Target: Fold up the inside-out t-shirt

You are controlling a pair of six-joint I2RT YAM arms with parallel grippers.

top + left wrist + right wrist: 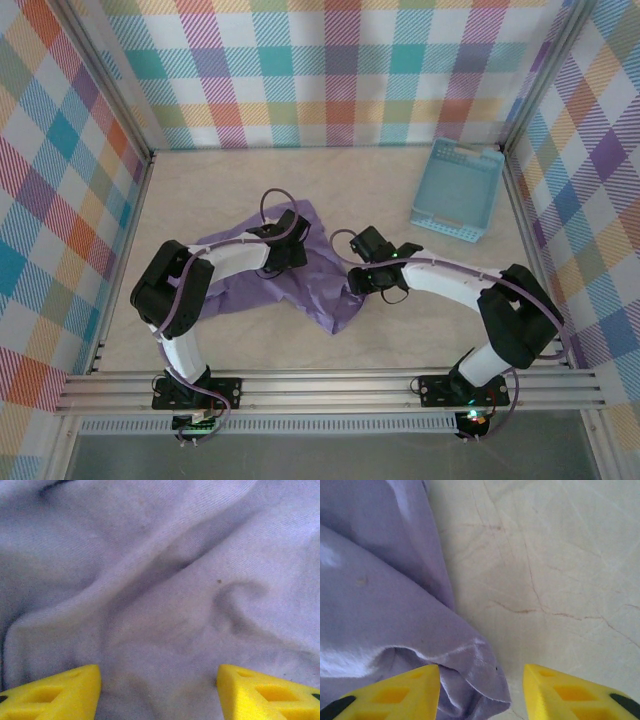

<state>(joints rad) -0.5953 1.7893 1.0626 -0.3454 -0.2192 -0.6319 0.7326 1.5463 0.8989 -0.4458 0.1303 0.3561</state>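
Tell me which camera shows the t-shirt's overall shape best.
Top external: nearly the whole t-shirt shows, crumpled on the table. Left wrist gives close-up wrinkles; right wrist, one hemmed edge beside bare tabletop.

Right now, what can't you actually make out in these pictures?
- Top view: the left arm covers the middle of the t-shirt, so its collar and sleeves are hidden.
- Left wrist view: the bottom edge cuts off the left gripper; blurred cloth, no lettering readable.
- Right wrist view: by the right gripper, the fabric edge runs off frame; hem or sleeve, unclear.
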